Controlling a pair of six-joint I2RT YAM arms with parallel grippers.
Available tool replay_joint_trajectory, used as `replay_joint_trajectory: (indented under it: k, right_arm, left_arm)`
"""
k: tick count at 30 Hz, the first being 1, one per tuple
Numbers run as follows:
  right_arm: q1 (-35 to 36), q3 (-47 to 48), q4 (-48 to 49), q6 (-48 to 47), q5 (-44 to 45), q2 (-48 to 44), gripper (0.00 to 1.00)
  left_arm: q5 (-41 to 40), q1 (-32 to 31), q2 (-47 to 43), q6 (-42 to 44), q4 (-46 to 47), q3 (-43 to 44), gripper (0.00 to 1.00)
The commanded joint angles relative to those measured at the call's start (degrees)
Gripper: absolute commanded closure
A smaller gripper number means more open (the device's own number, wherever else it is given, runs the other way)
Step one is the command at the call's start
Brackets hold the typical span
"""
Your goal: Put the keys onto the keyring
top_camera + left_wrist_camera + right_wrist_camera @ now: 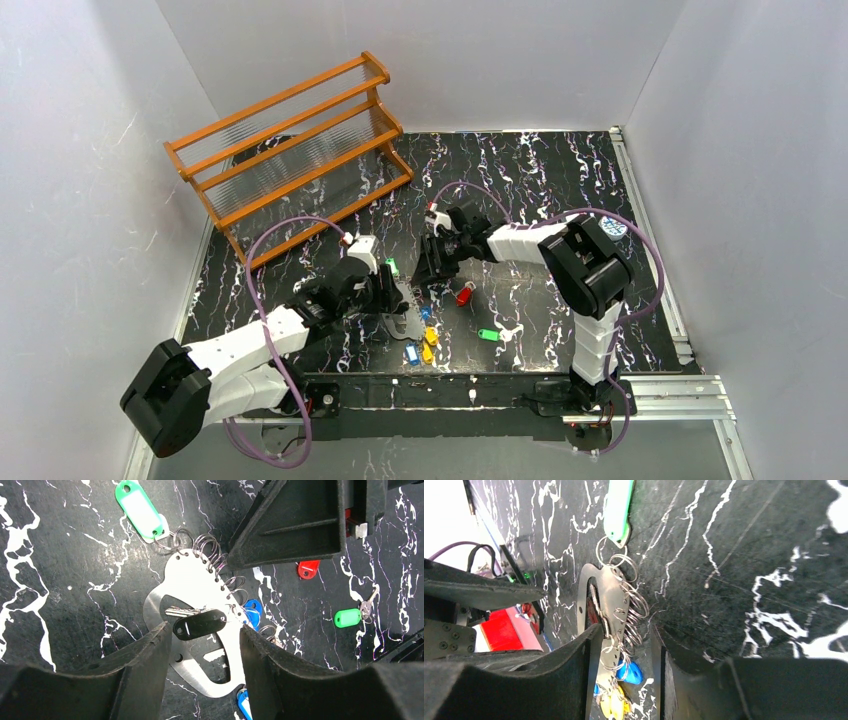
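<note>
Keyring (197, 580), a flat metal plate edged with rings, is found on the counter (75, 580) between both hands. Green key (140, 510), black key (200, 624) and blue key (252, 612) appear hung. Red key (307, 569) and second green key (347, 617) are left loose nearby. Left hand (205, 629) and right hand (626, 632) are spread, nothing gripped.

Bright, even overhead light; glare whitens the keyring (195, 580).

One key (197, 624) lies on the keyring (192, 580) — other keys (347, 617) (two apart) rightward.
</note>
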Motion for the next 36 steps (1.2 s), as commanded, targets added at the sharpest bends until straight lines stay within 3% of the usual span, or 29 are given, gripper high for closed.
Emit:
replay_joint_trajectory:
  k: [1, 6, 12, 16, 22, 28, 36]
  right_arm:
    - [0.91, 0.7, 4.14, -1.33, -5.02, 0.97, 0.53]
    - [1.35, -1.7, 8.16, -0.28, -8.28, -0.81, 0.71]
    - [1.43, -4.96, 10.35, 0.13, -10.48, -4.56, 0.82]
    - [1.44, -7.06, 8.21, -0.59, -5.53, -7.64, 0.8]
    - [1.42, -8.45, 5.54, -1.14, -3.56, -7.95, 0.6]
    - [3.94, -9.69, 4.92, -0.49, -4.73, -6.3, 0.6]
    - [13.86, -9.99, 10.21, 3.25, -7.01, -7.52, 0.62]
  left_arm:
    - [0.67, -0.23, -1.64, -1.52, 1.81, -1.31, 0.5]
    - [0.79, -0.3, -2.57, -1.89, 2.09, -2.32, 0.51]
    - [0.31, -0.33, -3.37, -2.05, 1.95, -2.95, 0.52]
    - [-0.26, -0.28, -3.53, -2.7, 1.85, -3.27, 0.53]
    - [-0.11, -0.24, -3.6, -3.35, 1.85, -3.81, 0.54]
    - [-0.87, -0.36, -4.06, -3.55, 0.9, -3.77, 0.54]
    - [-1.63, -0.26, -4.22, -3.56, 0.35, -3.79, 0.54]
